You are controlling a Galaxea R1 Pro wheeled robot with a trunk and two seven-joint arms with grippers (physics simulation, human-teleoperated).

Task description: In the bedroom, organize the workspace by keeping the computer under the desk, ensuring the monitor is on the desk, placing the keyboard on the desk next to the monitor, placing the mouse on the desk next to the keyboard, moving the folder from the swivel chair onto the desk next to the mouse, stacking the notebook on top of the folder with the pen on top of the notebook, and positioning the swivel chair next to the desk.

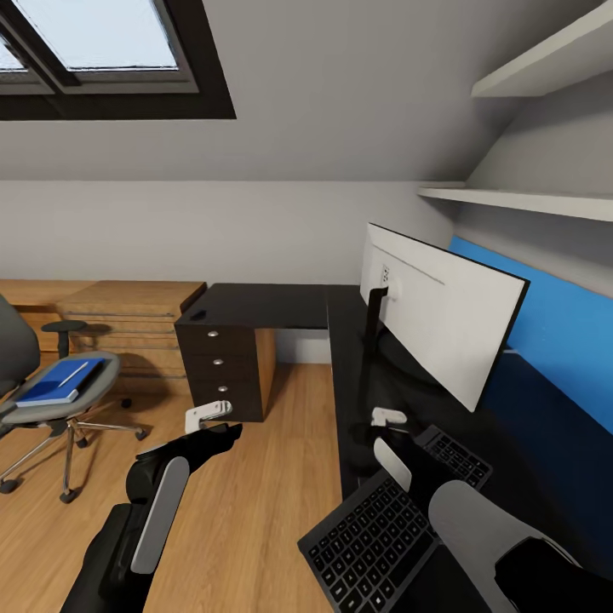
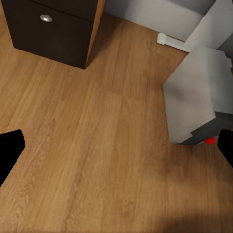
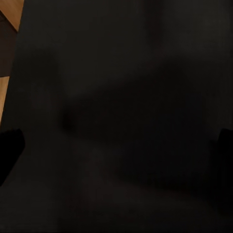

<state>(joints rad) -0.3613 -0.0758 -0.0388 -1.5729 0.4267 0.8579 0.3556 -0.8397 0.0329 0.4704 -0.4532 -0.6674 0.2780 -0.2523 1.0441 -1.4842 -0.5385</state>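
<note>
Attic bedroom w/ sloped white ceiling, dark-framed skylight (image 1: 102, 51), light wood floor (image 1: 272, 477). Long black L-shaped desk (image 1: 272, 305) carries wide monitor w/ grey-white back (image 1: 443, 311) and flat black keyboard (image 1: 383, 528), the latter at near edge. Bright blue folder (image 1: 61, 380) lies on grey swivel chair (image 1: 51, 400), well apart from desk. Left tool (image 1: 209, 417) over floor, fingers apart, empty. Right tool (image 1: 387, 417) over desk top, fingers apart. Light grey boxy computer (image 2: 196, 94) stands on floor.

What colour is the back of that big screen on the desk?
Light grey-white, with a black edge. The monitor shows best in the head view.
</note>
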